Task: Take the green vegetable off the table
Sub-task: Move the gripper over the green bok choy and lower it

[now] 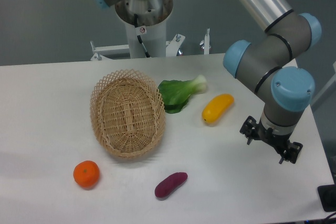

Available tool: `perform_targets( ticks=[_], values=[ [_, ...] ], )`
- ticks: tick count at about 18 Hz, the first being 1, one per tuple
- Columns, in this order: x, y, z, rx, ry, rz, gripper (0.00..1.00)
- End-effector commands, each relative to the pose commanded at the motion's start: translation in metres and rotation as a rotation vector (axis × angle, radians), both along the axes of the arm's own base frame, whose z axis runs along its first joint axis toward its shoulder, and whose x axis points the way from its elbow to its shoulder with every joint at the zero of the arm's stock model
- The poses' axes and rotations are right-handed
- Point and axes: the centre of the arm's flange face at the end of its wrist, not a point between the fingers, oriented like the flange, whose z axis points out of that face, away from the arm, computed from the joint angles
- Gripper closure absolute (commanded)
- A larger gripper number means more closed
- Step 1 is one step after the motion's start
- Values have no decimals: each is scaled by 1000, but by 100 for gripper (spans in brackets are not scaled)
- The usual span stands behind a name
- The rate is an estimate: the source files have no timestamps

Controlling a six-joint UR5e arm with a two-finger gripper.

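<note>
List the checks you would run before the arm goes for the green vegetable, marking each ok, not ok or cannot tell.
1. Green vegetable lies on the table, in full view: ok.
2. Nothing rests on top of it: ok.
3. Clear of the basket: not ok, its leaves meet the rim.
4. Clear of the yellow vegetable: ok, a gap shows.
5. Pincer above the vegetable: not ok, it is off to the right.
6. Pincer open: cannot tell.
</note>
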Motion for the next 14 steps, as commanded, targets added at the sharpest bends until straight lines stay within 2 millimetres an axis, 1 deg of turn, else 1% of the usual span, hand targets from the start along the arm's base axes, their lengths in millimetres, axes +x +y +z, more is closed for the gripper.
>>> perform_targets(
  ticks=[3,6,8,10,12,14],
  values=[
    [3,-2,6,-4,1,4,0],
    [17,-11,13,-4,-5,-5,0],
    [32,-19,13,2,-24,-8,0],
    [48,-25,15,47,-64,-12,0],
    [63,-37,17,53,-75,-12,0],
    [79,-46,15,42,-81,-58,0]
  ],
)
